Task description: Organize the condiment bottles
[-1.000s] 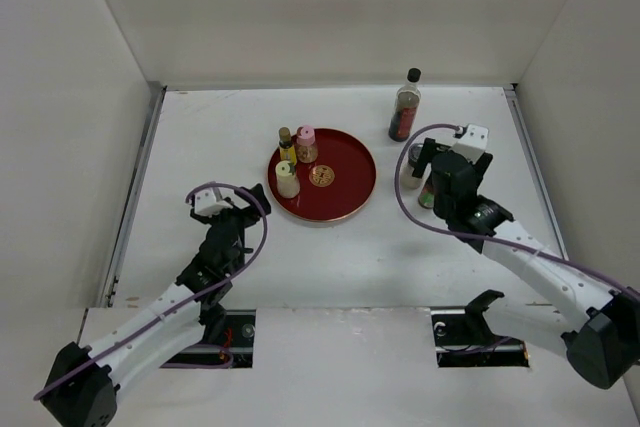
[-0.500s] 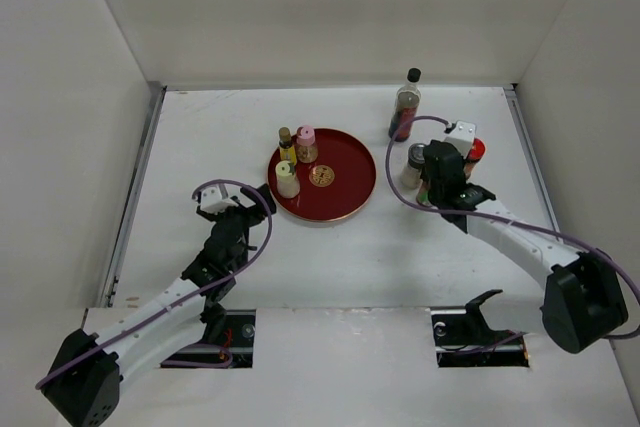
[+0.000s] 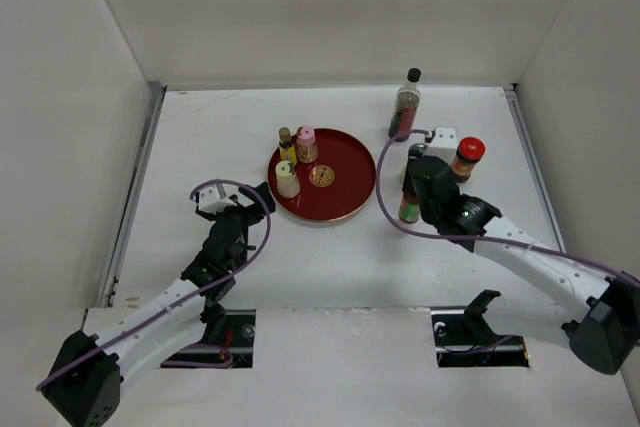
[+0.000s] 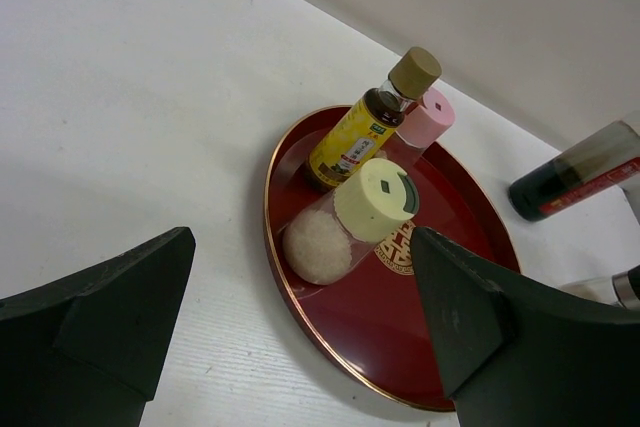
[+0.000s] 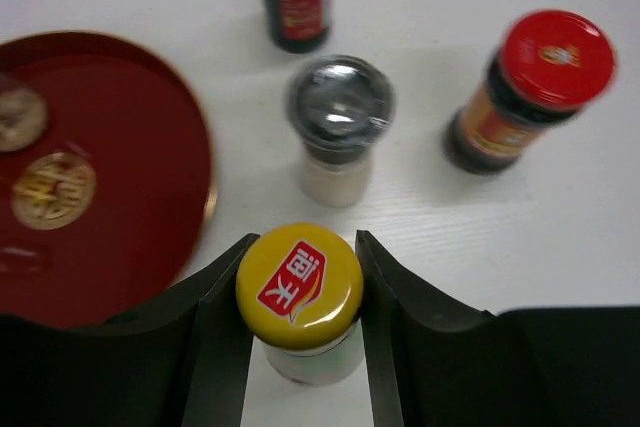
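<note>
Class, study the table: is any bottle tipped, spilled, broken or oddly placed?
Nothing stands out. Every bottle seen stands upright, with no spill. Three are on the red tray; the right gripper holds the yellow-capped bottle beside it.

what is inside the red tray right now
Three bottles stand in the left of the red tray: an amber yellow-labelled bottle, a pink-capped bottle and a pale yellow-green-capped bottle. A gold emblem marks the centre. The tray floor beneath the bottles is bare.
</note>
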